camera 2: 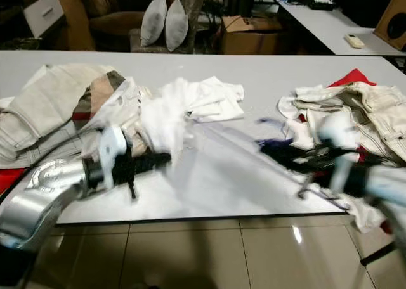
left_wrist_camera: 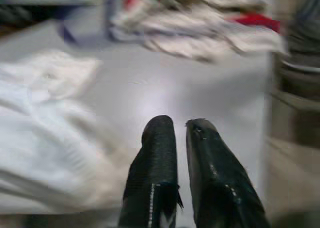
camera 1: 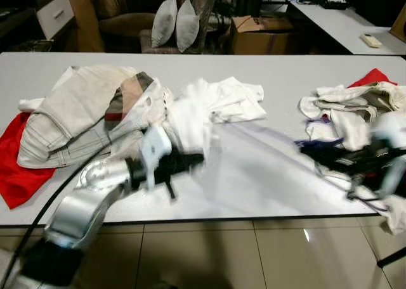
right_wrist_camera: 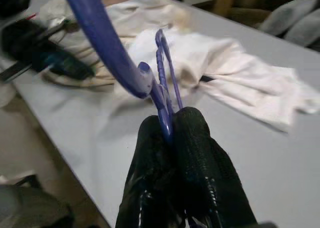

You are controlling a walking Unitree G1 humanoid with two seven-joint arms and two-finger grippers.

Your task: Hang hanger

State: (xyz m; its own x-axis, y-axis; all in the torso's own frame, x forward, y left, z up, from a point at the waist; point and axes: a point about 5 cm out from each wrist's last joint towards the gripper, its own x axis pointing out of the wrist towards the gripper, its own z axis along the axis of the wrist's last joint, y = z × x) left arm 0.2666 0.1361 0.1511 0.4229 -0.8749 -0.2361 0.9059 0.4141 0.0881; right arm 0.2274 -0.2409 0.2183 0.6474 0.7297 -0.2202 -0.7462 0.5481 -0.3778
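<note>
A blue plastic hanger [right_wrist_camera: 107, 43] is pinched between the fingers of my right gripper [right_wrist_camera: 172, 120], which is shut on its neck. In the eye views that gripper [camera 2: 274, 151] hovers blurred over the table's right front, beside a clothes pile. My left gripper [camera 1: 190, 159] is low over the table's left front, blurred, next to a crumpled white garment [camera 1: 216, 105]. In the left wrist view its fingers [left_wrist_camera: 157, 138] are pressed almost together with nothing between them.
The white table [camera 1: 273, 181] carries beige trousers [camera 1: 70, 111] and a red cloth [camera 1: 16, 168] at the left. A heap of cream and red clothes [camera 1: 361, 102] lies at the right. Behind stand an armchair with grey cushions [camera 1: 174, 19] and a cardboard box [camera 1: 260, 32].
</note>
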